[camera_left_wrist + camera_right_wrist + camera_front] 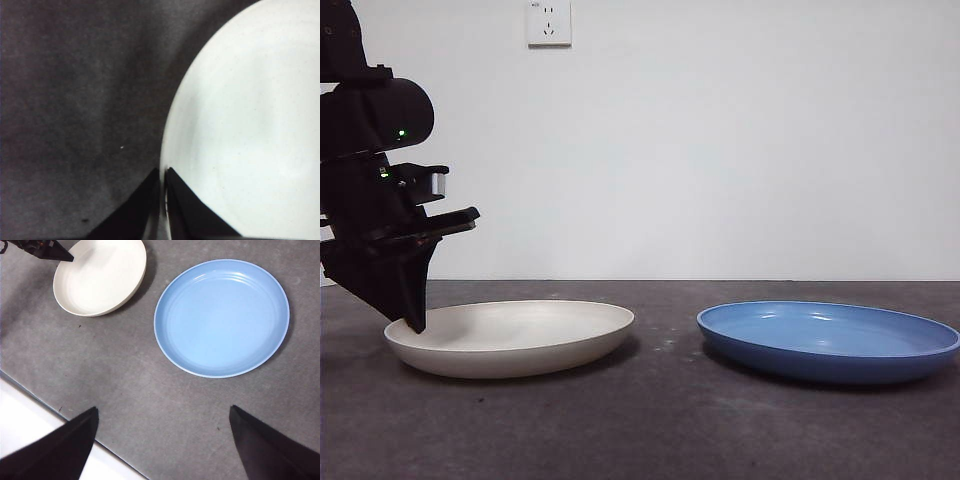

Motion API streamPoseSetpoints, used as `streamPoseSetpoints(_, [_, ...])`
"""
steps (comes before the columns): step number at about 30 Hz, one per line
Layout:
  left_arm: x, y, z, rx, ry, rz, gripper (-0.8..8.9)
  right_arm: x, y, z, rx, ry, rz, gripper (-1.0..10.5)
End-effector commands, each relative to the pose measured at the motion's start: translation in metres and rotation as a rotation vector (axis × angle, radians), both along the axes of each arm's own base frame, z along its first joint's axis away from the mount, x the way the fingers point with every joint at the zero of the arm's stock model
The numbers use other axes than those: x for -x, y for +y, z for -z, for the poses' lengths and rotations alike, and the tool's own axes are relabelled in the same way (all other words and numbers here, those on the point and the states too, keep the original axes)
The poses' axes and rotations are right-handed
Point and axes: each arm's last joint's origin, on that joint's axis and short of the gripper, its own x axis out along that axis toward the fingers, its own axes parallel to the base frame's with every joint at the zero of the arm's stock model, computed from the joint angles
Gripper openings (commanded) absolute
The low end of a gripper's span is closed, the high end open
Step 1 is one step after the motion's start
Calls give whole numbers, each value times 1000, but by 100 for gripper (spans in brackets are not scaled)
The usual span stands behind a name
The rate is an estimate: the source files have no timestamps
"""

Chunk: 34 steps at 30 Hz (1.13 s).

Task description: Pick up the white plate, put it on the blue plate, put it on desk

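Rough dark tabletop (660, 430) carries the white plate (510, 337) at left, apart from the blue plate (828, 340) at right; stiff, light, probably breakable, it is pinched at its left rim by the left tool (163, 200), while the right tool (162, 440) hangs wide.

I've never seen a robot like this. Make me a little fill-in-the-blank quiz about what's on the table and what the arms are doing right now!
1. The left end effector is closed on the rim of the ____ plate.
2. The blue plate has ____ lying on it.
3. Both plates rest flat on the dark grey ____.
4. The right end effector hangs above the desk with its jaws ____.

Missing words: white; nothing; desk; open
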Motion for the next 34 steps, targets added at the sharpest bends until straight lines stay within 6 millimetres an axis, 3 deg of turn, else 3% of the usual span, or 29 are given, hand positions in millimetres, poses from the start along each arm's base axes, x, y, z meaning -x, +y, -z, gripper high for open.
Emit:
streamPoseSetpoints(1, [-5, -1, 1, -4, -2, -5, 10, -1, 1, -6, -6, -22, -4, 420])
streamPoseSetpoints(8, [-1, 0, -20, 30, -53, -45, 9, -1, 1, -6, -7, -26, -4, 420])
streamPoseSetpoints(15, [16, -2, -71, 177, -169, -27, 10, -1, 1, -6, -7, -28, -4, 420])
streamPoseSetpoints(20, [30, -13, -93, 216, -226, -7, 9, -1, 1, -6, -15, -22, 6, 420])
streamPoseSetpoints(27, [33, -52, -104, 268, -240, 68, 10, 0, 0, -9, -34, -31, 35, 420])
streamPoseSetpoints(34, [16, -104, -109, 302, -230, 159, 10, 6, -1, -16, -21, -65, 76, 420])
